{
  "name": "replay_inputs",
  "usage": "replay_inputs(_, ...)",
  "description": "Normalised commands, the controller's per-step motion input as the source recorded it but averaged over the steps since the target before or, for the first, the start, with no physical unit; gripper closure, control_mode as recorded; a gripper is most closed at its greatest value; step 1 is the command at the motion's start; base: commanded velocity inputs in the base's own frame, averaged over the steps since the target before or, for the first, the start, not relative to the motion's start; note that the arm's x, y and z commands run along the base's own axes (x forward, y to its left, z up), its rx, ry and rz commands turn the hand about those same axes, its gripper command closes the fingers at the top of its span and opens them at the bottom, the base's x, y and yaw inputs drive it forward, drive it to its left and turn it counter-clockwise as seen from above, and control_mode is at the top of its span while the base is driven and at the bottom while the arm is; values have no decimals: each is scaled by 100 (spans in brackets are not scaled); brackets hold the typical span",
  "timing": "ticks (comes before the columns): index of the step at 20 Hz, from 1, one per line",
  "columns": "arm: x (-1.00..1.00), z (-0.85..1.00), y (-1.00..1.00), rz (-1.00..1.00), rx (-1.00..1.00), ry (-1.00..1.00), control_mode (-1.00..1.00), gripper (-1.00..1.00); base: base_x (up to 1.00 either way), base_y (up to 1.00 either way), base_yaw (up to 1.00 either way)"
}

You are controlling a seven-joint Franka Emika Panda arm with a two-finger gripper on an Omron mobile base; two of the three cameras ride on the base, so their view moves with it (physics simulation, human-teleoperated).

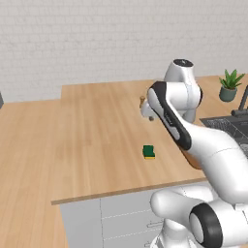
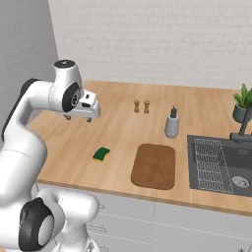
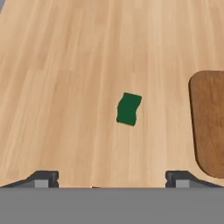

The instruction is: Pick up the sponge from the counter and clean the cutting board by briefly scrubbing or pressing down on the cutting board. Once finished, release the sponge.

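Wide-spread and empty, the two-finger gripper (image 2: 78,117) hovers high above the small green-and-yellow sponge (image 2: 101,154); nothing is grasped, and the reddish-brown wooden cutting board (image 2: 154,166) awaits scrubbing.

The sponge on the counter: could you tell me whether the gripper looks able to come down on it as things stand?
Probably yes. The sponge lies alone on bare counter, apart from the cutting board, and the gripper hangs above with jaws open. Nothing stands between them.
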Motion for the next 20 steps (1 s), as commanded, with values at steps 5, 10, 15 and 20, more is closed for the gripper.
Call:
replay_inputs(5, 13, -12, -4, 0, 0, 5, -100, -100, 0, 0, 0)
replay_inputs(10, 37, -4, -22, 0, 0, 7, -100, -100, 0, 0, 0)
replay_inputs(15, 29, -6, -21, 0, 0, 14, -100, -100, 0, 0, 0)
replay_inputs(20, 28, -10, -14, -1, 0, 14, -100, -100, 0, 0, 0)
